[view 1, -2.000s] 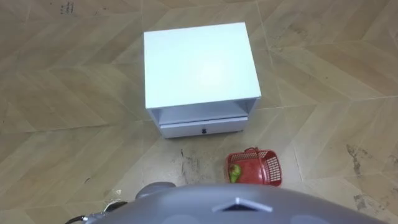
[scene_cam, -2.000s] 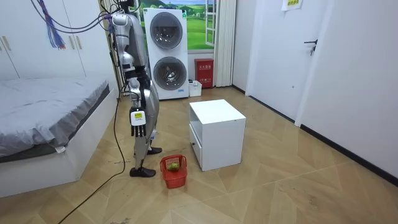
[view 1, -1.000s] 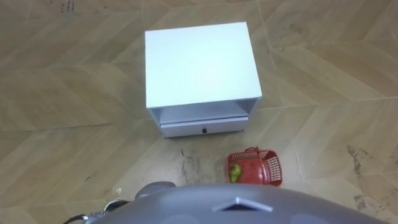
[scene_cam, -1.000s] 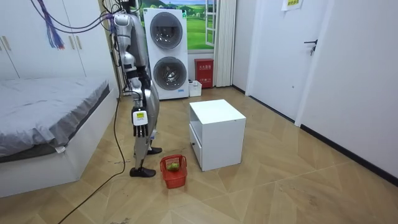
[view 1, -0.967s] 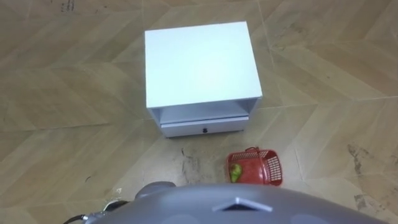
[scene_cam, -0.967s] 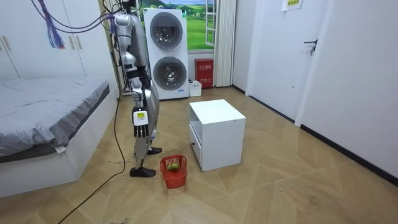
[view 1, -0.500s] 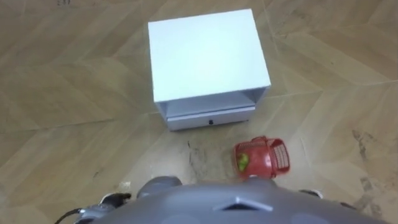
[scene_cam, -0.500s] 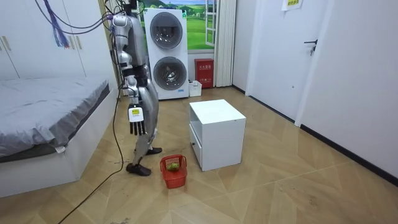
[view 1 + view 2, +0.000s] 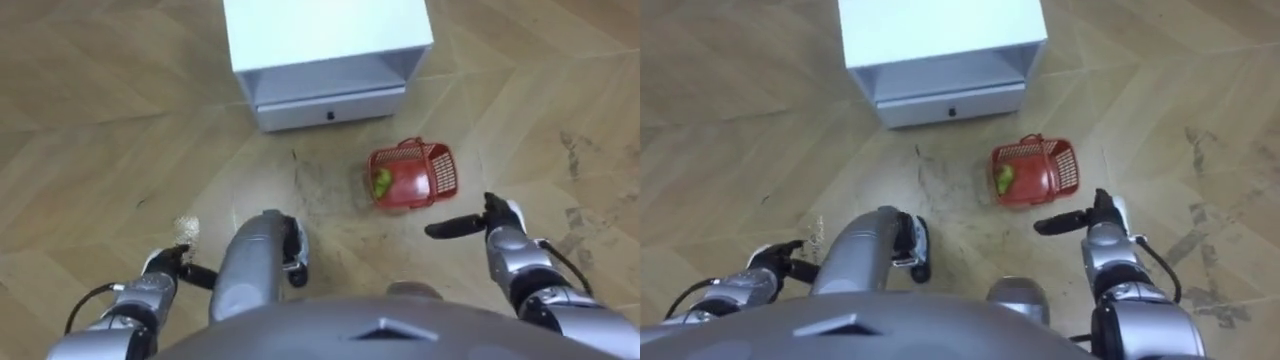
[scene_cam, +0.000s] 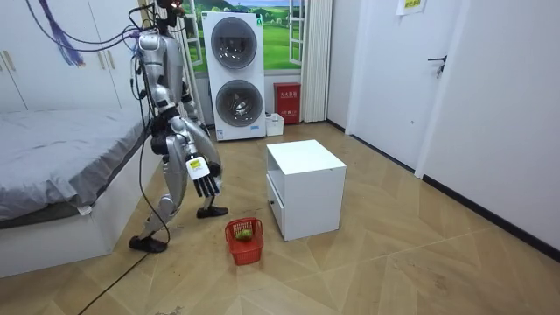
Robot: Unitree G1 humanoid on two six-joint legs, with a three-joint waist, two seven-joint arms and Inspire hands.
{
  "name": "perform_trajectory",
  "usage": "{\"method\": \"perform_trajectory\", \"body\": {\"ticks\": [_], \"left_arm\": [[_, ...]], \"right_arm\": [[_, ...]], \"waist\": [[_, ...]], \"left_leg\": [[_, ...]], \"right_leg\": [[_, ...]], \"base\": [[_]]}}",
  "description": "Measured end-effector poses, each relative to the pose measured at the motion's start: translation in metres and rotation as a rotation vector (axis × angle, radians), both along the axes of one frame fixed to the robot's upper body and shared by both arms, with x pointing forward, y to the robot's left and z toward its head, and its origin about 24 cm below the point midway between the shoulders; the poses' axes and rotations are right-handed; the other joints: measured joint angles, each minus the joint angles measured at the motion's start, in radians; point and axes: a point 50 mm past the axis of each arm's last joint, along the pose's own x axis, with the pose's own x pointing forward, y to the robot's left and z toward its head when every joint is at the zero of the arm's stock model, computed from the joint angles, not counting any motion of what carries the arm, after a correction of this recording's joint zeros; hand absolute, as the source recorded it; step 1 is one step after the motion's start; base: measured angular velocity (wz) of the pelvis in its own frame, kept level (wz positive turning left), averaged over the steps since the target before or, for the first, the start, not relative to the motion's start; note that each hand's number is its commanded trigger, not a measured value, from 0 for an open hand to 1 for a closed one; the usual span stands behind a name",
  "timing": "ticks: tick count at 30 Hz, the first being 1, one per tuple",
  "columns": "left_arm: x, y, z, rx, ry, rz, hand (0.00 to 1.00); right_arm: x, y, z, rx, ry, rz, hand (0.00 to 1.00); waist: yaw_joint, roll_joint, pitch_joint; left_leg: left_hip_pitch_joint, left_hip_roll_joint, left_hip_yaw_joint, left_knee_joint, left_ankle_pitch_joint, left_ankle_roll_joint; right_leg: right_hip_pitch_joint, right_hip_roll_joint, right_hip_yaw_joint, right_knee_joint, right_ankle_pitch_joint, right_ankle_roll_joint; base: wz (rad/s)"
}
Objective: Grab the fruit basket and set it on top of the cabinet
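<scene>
The red fruit basket (image 9: 412, 176) stands on the wooden floor in front of the white cabinet, with a green fruit (image 9: 383, 181) inside it. In the room view the basket (image 10: 245, 240) sits just ahead of my feet. My right hand (image 9: 497, 222) hovers to the lower right of the basket, open, with straight fingers pointing left and a clear gap between them and the rim. It also shows in the room view as my right hand (image 10: 203, 178), raised in front of my body. My left hand (image 9: 167, 264) hangs low at the left, open and holding nothing.
A white cabinet (image 9: 325, 45) with an open shelf and a drawer stands right behind the basket. In the room view a bed (image 10: 61, 166) lies behind me and a stacked washer and dryer (image 10: 234, 74) stand at the back wall.
I have bent forward with one foot set back, so my view has tipped down. Both hands have come into the eye view, the right one raised towards the basket. The basket has stayed put.
</scene>
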Motion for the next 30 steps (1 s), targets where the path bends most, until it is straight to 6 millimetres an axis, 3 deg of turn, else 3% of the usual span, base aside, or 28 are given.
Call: {"method": "perform_trajectory", "body": {"ticks": [3,6,8,9,10,11,12,13,14,15,16,17,18,19,20,21,25,30], "left_arm": [[-0.004,0.006,0.0,0.043,0.025,-0.009,0.0],[-0.005,0.003,0.0,0.057,0.034,-0.026,0.0],[-0.001,0.003,0.0,0.069,0.017,-0.037,0.0],[0.004,0.001,0.001,0.076,-0.002,-0.044,0.0],[0.011,-0.003,0.002,0.075,-0.025,-0.049,0.0],[0.011,-0.005,0.001,0.07,-0.032,-0.041,0.0],[0.002,-0.003,0.0,0.069,-0.016,-0.025,0.0],[-0.001,0.001,0.0,0.083,-0.008,-0.007,0.0],[-0.003,0.005,0.001,0.098,-0.01,0.009,0.0],[-0.002,0.01,0.003,0.124,-0.032,0.025,0.0],[-0.001,0.013,0.004,0.136,-0.04,0.026,0.0],[0.001,0.016,0.006,0.152,-0.056,0.027,0.0],[0.004,0.016,0.007,0.151,-0.071,0.025,0.0],[0.0,0.014,0.005,0.144,-0.064,0.033,0.0],[-0.009,0.01,0.002,0.13,-0.041,0.036,0.0],[-0.019,0.01,0.0,0.13,-0.014,0.04,0.0],[-0.039,0.01,-0.003,0.132,0.036,0.026,0.0],[-0.045,0.007,-0.005,0.134,0.049,-0.01,0.0]], "right_arm": [[0.017,0.0,0.009,-0.021,-0.078,-0.012,0.0],[0.021,0.001,0.011,-0.032,-0.117,-0.009,0.0],[0.029,0.006,0.014,-0.026,-0.146,-0.004,0.0],[0.037,0.007,0.019,-0.03,-0.17,-0.002,0.0],[0.046,0.007,0.024,-0.039,-0.197,0.001,0.0],[0.052,0.008,0.027,-0.039,-0.216,0.006,0.0],[0.063,0.014,0.034,-0.029,-0.261,0.027,0.0],[0.069,0.018,0.04,-0.015,-0.312,0.03,0.0],[0.068,0.02,0.04,-0.003,-0.319,0.027,0.0],[0.066,0.023,0.038,0.013,-0.321,0.016,0.0],[0.065,0.024,0.037,0.019,-0.318,0.01,0.0],[0.063,0.023,0.036,0.022,-0.316,0.001,0.0],[0.065,0.022,0.038,0.025,-0.329,-0.006,0.0],[0.068,0.021,0.04,0.022,-0.343,-0.004,0.0],[0.073,0.019,0.046,0.017,-0.373,0.001,0.0],[0.075,0.021,0.048,0.02,-0.387,0.008,0.0],[0.08,0.025,0.054,0.023,-0.427,0.02,0.0],[0.084,0.03,0.059,-0.019,-0.461,0.056,0.0]], "waist": [[-0.009,0.004,0.0024],[-0.005,0.017,0.0106],[-0.008,0.013,0.01],[-0.022,0.015,0.0133],[-0.044,0.018,0.0207],[-0.037,0.029,0.0277],[-0.009,0.055,0.0151],[-0.002,0.057,0.0265],[-0.007,0.048,0.0268],[-0.039,0.033,0.0228],[-0.054,0.025,0.0177],[-0.067,0.008,0.0088],[-0.06,-0.004,0.0072],[-0.054,-0.001,0.0089],[-0.05,0.016,0.0192],[-0.049,0.021,0.021],[-0.059,0.006,0.021],[-0.063,0.001,0.0212]], "left_leg": [[-0.108,-0.023,-0.044,0.147,-0.04,0.009],[-0.188,-0.035,-0.039,0.278,-0.09,0.008],[-0.244,-0.039,-0.012,0.341,-0.116,-0.006],[-0.283,-0.05,0.008,0.38,-0.132,-0.038],[-0.317,-0.067,0.016,0.444,-0.157,-0.098],[-0.326,-0.072,-0.007,0.51,-0.177,-0.082],[-0.307,-0.084,-0.095,0.605,-0.265,-0.032],[-0.338,-0.092,-0.085,0.674,-0.293,-0.005],[-0.352,-0.104,-0.076,0.698,-0.303,0.003],[-0.383,-0.11,-0.06,0.732,-0.31,0.016],[-0.402,-0.104,-0.047,0.746,-0.311,0.018],[-0.428,-0.074,-0.024,0.772,-0.311,0.019],[-0.445,-0.024,0.009,0.806,-0.306,0.023],[-0.455,-0.015,0.014,0.829,-0.304,0.03],[-0.469,-0.015,0.007,0.873,-0.315,0.018],[-0.482,-0.018,0.011,0.899,-0.327,0.014],[-0.526,-0.038,0.023,0.937,-0.338,-0.004],[-0.571,-0.052,0.02,1.013,-0.341,-0.011]], "right_leg": [[-0.119,-0.031,-0.011,0.275,-0.02,-0.003],[-0.2,-0.071,-0.001,0.499,-0.019,-0.005],[-0.255,-0.097,0.024,0.621,-0.014,-0.016],[-0.299,-0.123,0.047,0.692,-0.012,-0.019],[-0.334,-0.152,0.067,0.749,-0.014,-0.021],[-0.353,-0.155,0.083,0.788,-0.012,-0.021],[-0.41,-0.154,0.12,0.883,-0.007,-0.021],[-0.433,-0.173,0.141,0.974,-0.009,-0.014],[-0.439,-0.19,0.152,1.018,-0.01,-0.012],[-0.438,-0.215,0.16,1.077,-0.001,-0.003],[-0.432,-0.223,0.16,1.117,0.032,0.004],[-0.4,-0.214,0.16,1.183,0.092,0.008],[-0.376,-0.195,0.184,1.185,0.116,-0.008],[-0.369,-0.187,0.191,1.202,0.088,-0.002],[-0.366,-0.18,0.201,1.241,0.077,-0.01],[-0.367,-0.19,0.207,1.273,0.07,-0.016],[-0.364,-0.176,0.232,1.325,0.022,-0.014],[-0.33,-0.167,0.238,1.389,-0.027,-0.024]], "base": [[0.34],[0.46],[0.55],[0.73],[0.53],[-0.29],[-0.7],[-0.54],[0.44],[0.86],[1.25],[0.88],[0.58],[0.0],[-0.07],[0.05],[0.19],[0.09]]}}
